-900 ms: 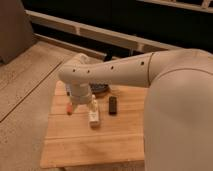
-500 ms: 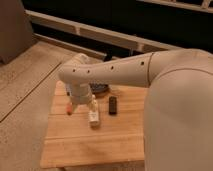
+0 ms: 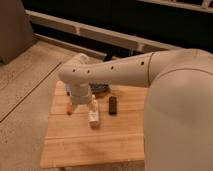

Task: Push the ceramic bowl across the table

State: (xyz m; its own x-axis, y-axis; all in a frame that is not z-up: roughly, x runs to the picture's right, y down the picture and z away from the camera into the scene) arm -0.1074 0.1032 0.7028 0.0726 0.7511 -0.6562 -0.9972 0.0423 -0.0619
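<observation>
The ceramic bowl is dark and glossy and sits near the far edge of the wooden table. The white arm crosses in front of it, so only its lower rim shows. The arm reaches in from the right and bends down at its end. The gripper hangs below that bend, over the left part of the table, to the left of and a little nearer than the bowl. A small orange-red spot shows at its lower tip.
A small white bottle-like object lies on the table just right of the gripper. A small black oblong object lies right of that. A speckled floor surrounds the table, with dark rails behind it.
</observation>
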